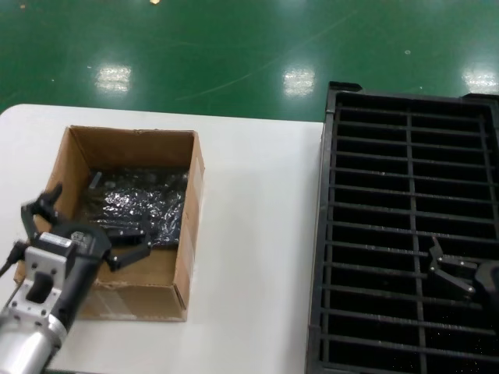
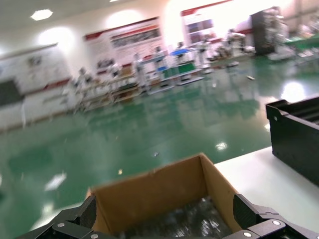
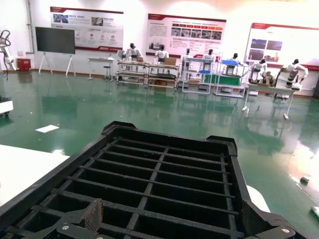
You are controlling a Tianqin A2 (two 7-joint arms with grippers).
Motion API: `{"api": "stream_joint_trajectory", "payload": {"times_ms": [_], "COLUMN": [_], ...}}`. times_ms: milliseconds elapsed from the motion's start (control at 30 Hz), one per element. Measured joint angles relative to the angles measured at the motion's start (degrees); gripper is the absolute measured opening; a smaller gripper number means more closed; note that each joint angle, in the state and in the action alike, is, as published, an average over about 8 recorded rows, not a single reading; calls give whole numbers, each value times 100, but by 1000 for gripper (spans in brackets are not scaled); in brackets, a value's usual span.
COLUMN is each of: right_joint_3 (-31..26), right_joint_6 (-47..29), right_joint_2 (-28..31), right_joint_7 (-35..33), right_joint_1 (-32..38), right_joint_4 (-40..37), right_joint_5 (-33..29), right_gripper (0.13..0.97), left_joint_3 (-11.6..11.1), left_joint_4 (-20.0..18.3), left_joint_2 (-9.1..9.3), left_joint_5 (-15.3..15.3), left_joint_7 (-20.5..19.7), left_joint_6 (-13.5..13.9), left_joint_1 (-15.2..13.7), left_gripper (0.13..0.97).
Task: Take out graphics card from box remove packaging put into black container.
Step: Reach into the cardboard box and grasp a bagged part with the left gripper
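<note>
The brown cardboard box [image 1: 189, 234] stands open on the left of the white table. Crinkly shiny grey bags [image 1: 144, 204] lie in its bottom; no bare graphics card shows, and no loose empty packaging. My left gripper [image 1: 86, 230] is open and empty, hovering over the box's near left corner. In the left wrist view the box [image 2: 154, 191] and the bags [image 2: 192, 221] lie between its spread fingers [image 2: 246, 211]. The black container [image 1: 328, 234] lies on the right with its slots bare. My right gripper [image 1: 447, 269] is open and empty above its near part, also in the right wrist view [image 3: 173, 217].
The white table [image 1: 257, 234] shows bare between box and container. Its far edge runs behind the box, with green floor [image 1: 234, 54] beyond. The container's corner also shows in the left wrist view [image 2: 299, 134]. The container overhangs the table's far edge.
</note>
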Motion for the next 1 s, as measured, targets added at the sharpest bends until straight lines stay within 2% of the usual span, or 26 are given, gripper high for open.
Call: {"api": "stream_joint_trajectory", "payload": {"times_ms": [100,200,300,400,600,700,833,1000], "right_joint_3": [0,0,0,0,0,0,0,0], "right_joint_6": [0,0,0,0,0,0,0,0], "right_joint_2": [0,0,0,0,0,0,0,0], "right_joint_7": [0,0,0,0,0,0,0,0], "right_joint_1": [0,0,0,0,0,0,0,0], "right_joint_4": [0,0,0,0,0,0,0,0], "right_joint_5": [0,0,0,0,0,0,0,0], "right_gripper": [966,966,966,966,966,966,966,966], "left_joint_3": [151,361,639,962,1597,1860,2112,2238], "left_joint_4": [197,548,1069,1704,3107,3687,4140,4255], "left_joint_2": [-297,-577,-798,-919,-872,-798,-748,-778], "left_joint_5": [253,514,777,1074,1844,2235,2608,2788], "left_joint_7": [189,367,598,928,1612,1796,1920,1985], "left_joint_6": [184,556,1025,1456,1977,2139,2333,2506], "left_joint_1": [-355,-852,-1472,-2132,-3403,-3868,-4183,-4232], "left_gripper": [966,966,966,966,966,966,966,952]}}
